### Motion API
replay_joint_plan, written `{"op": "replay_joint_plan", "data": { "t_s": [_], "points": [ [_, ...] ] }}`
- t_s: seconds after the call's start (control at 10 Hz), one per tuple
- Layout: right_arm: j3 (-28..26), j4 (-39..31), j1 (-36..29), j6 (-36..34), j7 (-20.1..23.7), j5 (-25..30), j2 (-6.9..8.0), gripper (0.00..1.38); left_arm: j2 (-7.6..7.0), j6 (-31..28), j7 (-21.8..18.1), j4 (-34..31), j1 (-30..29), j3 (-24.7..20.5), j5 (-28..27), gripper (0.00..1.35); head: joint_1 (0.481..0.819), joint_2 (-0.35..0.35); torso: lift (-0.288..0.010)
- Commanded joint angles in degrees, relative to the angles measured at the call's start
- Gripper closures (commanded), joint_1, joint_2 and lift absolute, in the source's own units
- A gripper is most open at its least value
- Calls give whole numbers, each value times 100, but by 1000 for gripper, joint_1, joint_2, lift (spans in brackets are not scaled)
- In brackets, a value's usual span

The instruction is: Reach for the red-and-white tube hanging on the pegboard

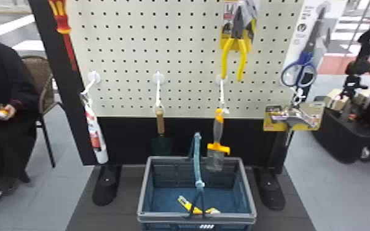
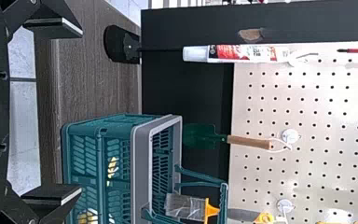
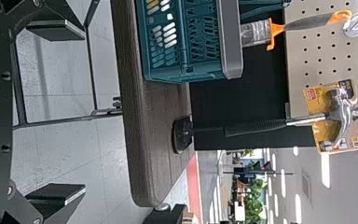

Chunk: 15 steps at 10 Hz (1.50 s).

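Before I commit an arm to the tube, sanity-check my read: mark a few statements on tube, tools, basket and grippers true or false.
1. The red-and-white tube hangs from a white hook. True.
2. The left gripper is shut on the tube. False: the left gripper is open and empty.
3. The trowel hangs between the tube and the orange-and-grey-handled tool. True.
4. The handle of the basket is folded flat. False: it stands up.
5. The right gripper is open. True.
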<state>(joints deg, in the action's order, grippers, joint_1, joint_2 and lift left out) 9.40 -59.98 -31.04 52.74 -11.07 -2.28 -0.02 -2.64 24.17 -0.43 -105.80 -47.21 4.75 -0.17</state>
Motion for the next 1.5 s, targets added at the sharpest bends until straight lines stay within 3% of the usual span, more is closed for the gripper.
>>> {"op": "replay_joint_plan", "data": {
  "t_s": [0.0,0.8,1.1,1.4],
  "points": [
    [0,0,0,0,0,0,2,142,0,9,-1,-3,-8,0,8,136,549,0,-100],
    [0,14,0,0,0,0,2,142,-18,-18,-53,-3,42,-114,158,136,549,0,-100],
    [0,14,0,0,0,0,2,140,-26,-246,-633,-31,386,-580,237,136,549,0,-100],
    [0,14,0,0,9,9,2,137,-26,-686,-1336,-45,1124,-1134,114,136,549,0,-100]
  ]
}}
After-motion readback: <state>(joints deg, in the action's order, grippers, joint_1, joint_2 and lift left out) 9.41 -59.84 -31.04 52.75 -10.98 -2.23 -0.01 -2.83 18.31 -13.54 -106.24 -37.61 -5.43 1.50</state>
